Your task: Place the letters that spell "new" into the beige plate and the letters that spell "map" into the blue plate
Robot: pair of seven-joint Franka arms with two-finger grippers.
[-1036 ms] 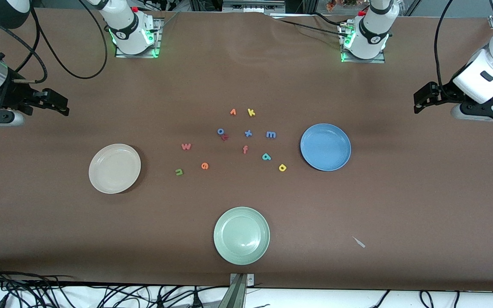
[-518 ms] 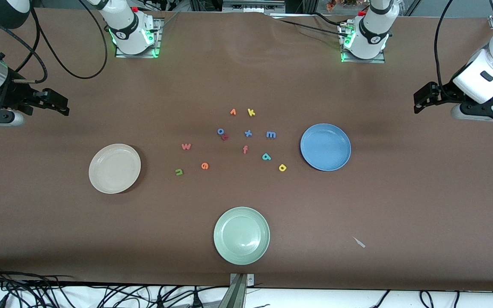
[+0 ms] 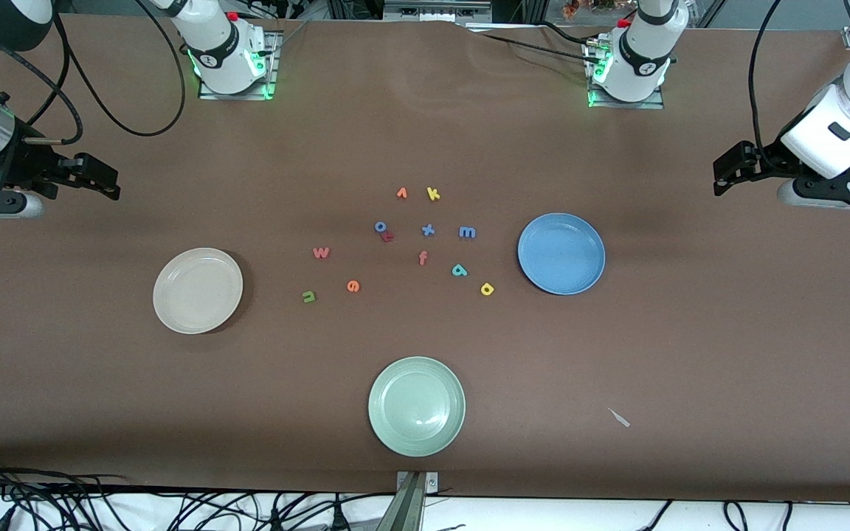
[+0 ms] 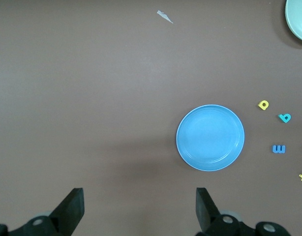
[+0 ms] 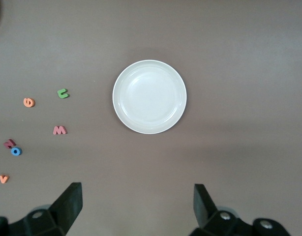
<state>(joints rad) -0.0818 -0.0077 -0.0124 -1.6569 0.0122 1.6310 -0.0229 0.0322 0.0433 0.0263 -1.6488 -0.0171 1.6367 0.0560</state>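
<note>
The beige plate (image 3: pixel 198 290) (image 5: pixel 149 97) lies toward the right arm's end. Beside it on the table are the green "n" (image 3: pixel 309 296) (image 5: pixel 63 93), orange "e" (image 3: pixel 353 286) (image 5: pixel 29 102) and pinkish-red "w" (image 3: pixel 321 252) (image 5: pixel 59 130). The blue plate (image 3: pixel 561 253) (image 4: pixel 210 137) lies toward the left arm's end, with the blue "m" (image 3: pixel 467 232) (image 4: pixel 279 149), teal "a" (image 3: pixel 459 270) (image 4: pixel 285 118) and yellow "p" (image 3: pixel 487 289) (image 4: pixel 263 104) beside it. Both plates hold nothing. My right gripper (image 3: pixel 104 181) (image 5: pixel 137 204) and left gripper (image 3: pixel 726 175) (image 4: pixel 139 206) hang open and empty over bare table at their own ends.
A pale green plate (image 3: pixel 416 405) lies nearest the front camera. Other letters sit mid-table: yellow "k" (image 3: pixel 433 194), an orange letter (image 3: pixel 401 193), blue "o" (image 3: pixel 381 226) touching a red letter (image 3: pixel 388 237), blue "x" (image 3: pixel 428 230), orange-red "f" (image 3: pixel 423 257). A small scrap (image 3: pixel 619 418) lies on the cloth.
</note>
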